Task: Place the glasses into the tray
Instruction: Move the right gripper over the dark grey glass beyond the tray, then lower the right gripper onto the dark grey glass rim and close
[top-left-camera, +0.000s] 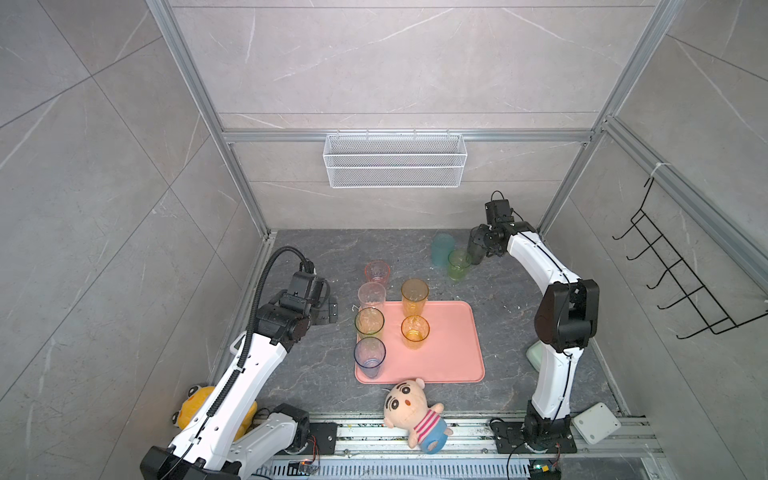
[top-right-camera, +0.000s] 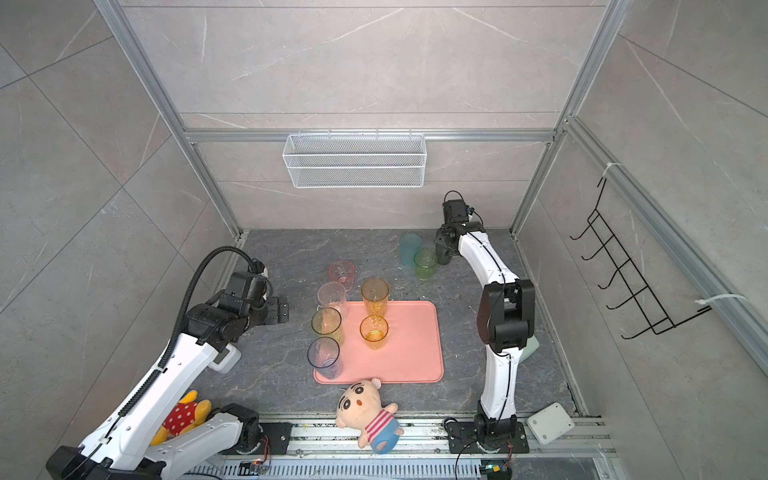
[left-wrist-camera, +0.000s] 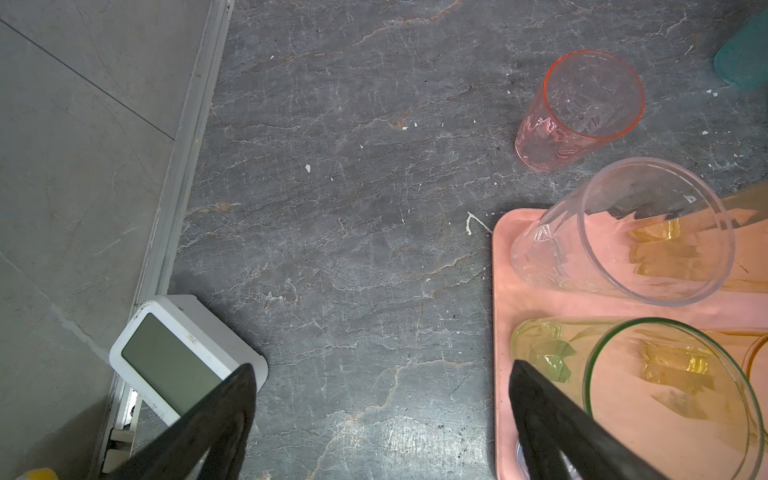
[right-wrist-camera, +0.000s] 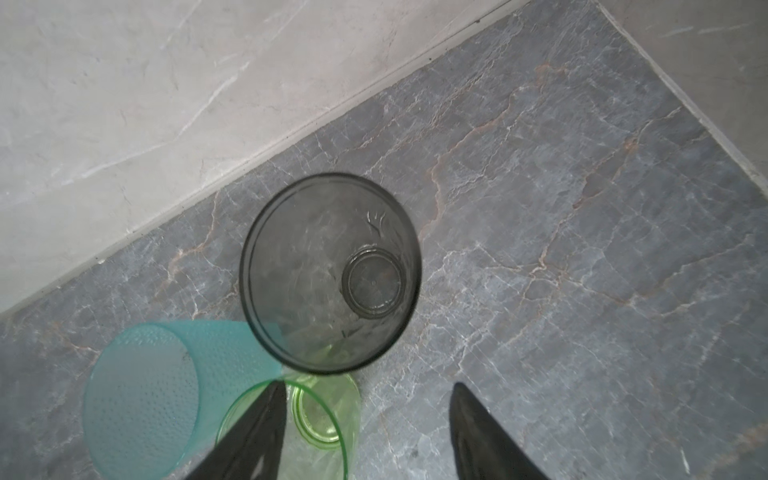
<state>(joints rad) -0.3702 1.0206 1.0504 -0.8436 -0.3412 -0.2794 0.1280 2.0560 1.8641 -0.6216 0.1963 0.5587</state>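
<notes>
The salmon-pink tray (top-left-camera: 449, 357) lies mid-table. On it stand a tall amber glass (top-left-camera: 414, 296), a short amber glass (top-left-camera: 414, 331), a yellow-green glass (top-left-camera: 369, 322), a blue glass (top-left-camera: 369, 356) and a clear glass (top-left-camera: 371, 294) at its far left corner. A pink glass (top-left-camera: 377, 272) stands on the table behind the tray. My left gripper (left-wrist-camera: 382, 370) is open and empty, left of the tray. At the back right stand a teal glass (top-left-camera: 441, 248), a green glass (top-left-camera: 458, 264) and a smoky grey glass (right-wrist-camera: 330, 272). My right gripper (right-wrist-camera: 370, 386) is open above them, one finger over the green glass, holding nothing.
A plush doll (top-left-camera: 411, 411) lies at the tray's front edge and a yellow plush (top-left-camera: 195, 409) sits by the left arm's base. A white clock (left-wrist-camera: 183, 357) stands by the left wall. A wire basket (top-left-camera: 395, 160) and a black hook rack (top-left-camera: 685, 266) hang on the walls.
</notes>
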